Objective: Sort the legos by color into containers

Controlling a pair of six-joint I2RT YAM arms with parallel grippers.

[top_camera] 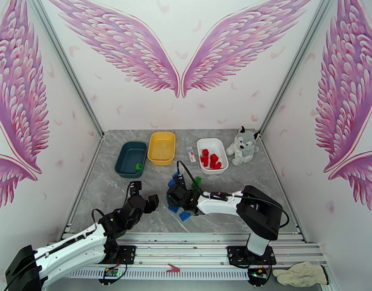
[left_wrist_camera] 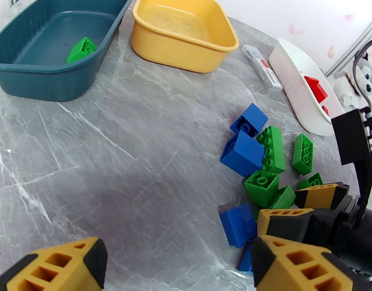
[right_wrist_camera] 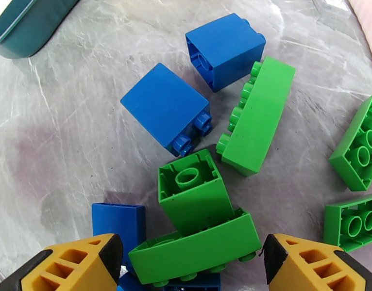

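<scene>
You have three trays at the far side of the table point(top_camera: 113, 209): one teal tray point(left_wrist_camera: 40, 83), one yellow tray point(left_wrist_camera: 176, 56) and one white tray point(left_wrist_camera: 293, 83). One green brick point(left_wrist_camera: 80, 49) lies in the teal tray, and a few red bricks point(top_camera: 210, 160) lie in the white one; their number I cannot tell. The loose pile point(left_wrist_camera: 263, 180) lies on the table nearer to you than the trays, with five green and five blue bricks.

Your right gripper point(right_wrist_camera: 191, 258) hangs over this pile. A long green brick point(right_wrist_camera: 195, 253) lies on its side between the two fingers, its long axis running from one finger point(right_wrist_camera: 89, 263) to the other and its studs pointing toward the wrist. Its ends come very close to both fingers, so I cannot tell whether the gripper squeezes it or stands free. A square green brick point(right_wrist_camera: 193, 190) leans on it, hollow side up.

Your left gripper point(left_wrist_camera: 178, 263) is spread wide with nothing in it, over bare table to the left of the pile.
</scene>
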